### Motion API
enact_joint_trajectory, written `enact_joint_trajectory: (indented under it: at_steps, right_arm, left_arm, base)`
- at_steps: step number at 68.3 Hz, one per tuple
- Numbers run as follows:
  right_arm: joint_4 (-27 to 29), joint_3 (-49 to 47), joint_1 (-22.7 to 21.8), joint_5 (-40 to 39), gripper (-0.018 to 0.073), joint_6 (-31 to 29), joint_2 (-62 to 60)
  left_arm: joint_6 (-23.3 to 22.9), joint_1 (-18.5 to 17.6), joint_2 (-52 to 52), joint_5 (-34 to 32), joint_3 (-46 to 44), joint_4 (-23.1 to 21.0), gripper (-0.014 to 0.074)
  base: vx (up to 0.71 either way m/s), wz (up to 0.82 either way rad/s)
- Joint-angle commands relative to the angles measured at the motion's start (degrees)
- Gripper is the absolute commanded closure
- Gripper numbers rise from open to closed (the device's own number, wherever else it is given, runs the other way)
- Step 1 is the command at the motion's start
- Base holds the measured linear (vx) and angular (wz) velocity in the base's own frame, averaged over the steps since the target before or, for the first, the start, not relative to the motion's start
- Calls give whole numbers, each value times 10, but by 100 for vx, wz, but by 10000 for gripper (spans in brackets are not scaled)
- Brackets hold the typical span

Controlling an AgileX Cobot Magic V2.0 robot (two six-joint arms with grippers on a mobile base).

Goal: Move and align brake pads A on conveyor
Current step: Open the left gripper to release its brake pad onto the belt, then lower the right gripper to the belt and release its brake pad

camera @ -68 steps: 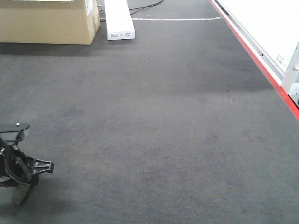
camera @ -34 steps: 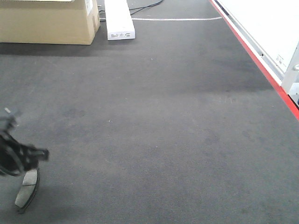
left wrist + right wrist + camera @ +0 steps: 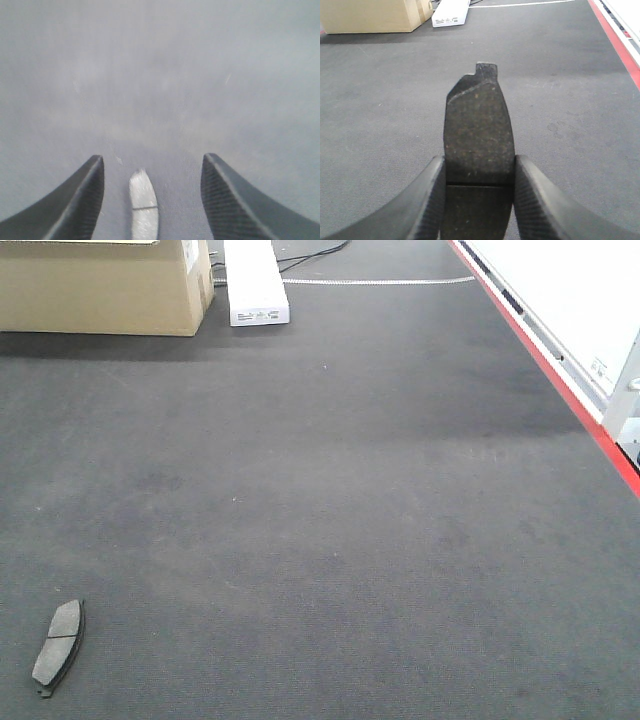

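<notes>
- Across the whole front view: conveyor (image 3: 350, 520), dark charcoal, matte, felt-like, faintly mottled.
- Right edge: red stripe (image 3: 560, 370) running diagonally, with a white panel (image 3: 570, 290) just beyond it.
- Far end: cardboard box (image 3: 100, 285) at left, a long white case (image 3: 255, 280) just beside it.
- Near-left corner: lying brake pad (image 3: 58, 645), flat, grey face up, lengthwise along the belt, well apart from the box and the stripe.
- Middle and right of the belt: bare, broad open surface.
- Left tool (image 3: 152, 159): fingers spread, raised over the lying pad, not touching it.
- Right tool (image 3: 480, 160): pinching the held brake pad (image 3: 477, 120), its dark face toward the camera.
</notes>
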Motion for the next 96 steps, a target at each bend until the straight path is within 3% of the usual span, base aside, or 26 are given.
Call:
enact_joint_trajectory:
  at_steps: [1,18,30,96]
  right_arm:
    - [-3,-16,0,-59,566,-3,6]
    - [-3,-16,0,-59,566,-3,6]
    - [-3,-16,0,-59,566,-3,6]
    - [-3,-16,0,-59,566,-3,6]
  left_arm:
    - [10,-2,-76,-56,23,-5,174]
    - [10,-2,-266,-57,120,-9,174]
    - [10,-2,-338,-57,165,-13,174]
    - [10,-2,-349,-54,168,-13,174]
  base:
    - [0,0]
    - [0,0]
    - [0,0]
    - [0,0]
